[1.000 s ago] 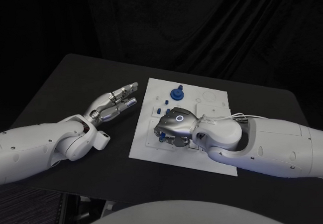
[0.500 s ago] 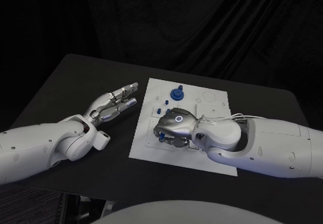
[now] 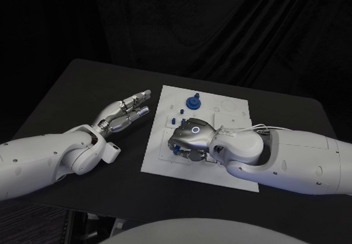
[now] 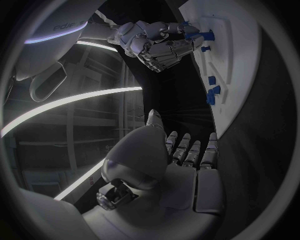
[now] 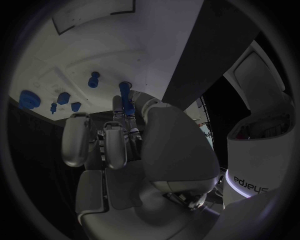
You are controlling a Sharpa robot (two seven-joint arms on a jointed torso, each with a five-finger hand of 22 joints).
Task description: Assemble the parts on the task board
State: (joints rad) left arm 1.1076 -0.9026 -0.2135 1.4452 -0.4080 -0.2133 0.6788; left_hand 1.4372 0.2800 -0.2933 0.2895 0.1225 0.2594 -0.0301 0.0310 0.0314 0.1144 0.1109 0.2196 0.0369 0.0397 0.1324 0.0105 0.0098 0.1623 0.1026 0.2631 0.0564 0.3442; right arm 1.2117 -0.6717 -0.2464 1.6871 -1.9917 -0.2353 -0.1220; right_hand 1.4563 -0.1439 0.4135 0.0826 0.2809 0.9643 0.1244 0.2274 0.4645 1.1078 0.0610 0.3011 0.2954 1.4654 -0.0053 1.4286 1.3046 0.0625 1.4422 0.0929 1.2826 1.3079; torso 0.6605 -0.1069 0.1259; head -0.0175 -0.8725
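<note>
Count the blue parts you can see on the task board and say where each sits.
6 on the task board: a large blue part, three small ones beside it, a peg standing apart, and one pinched by the right hand. Others may be hidden under that hand.

Dim scene, black backdrop, bluish cast, fisheye-bent edges, perhaps slight blur

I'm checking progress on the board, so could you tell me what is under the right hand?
The right hand sits over the task board. The right wrist view shows its fingers pinching a blue peg over the white plate. The board surface directly beneath the palm is covered.
</note>
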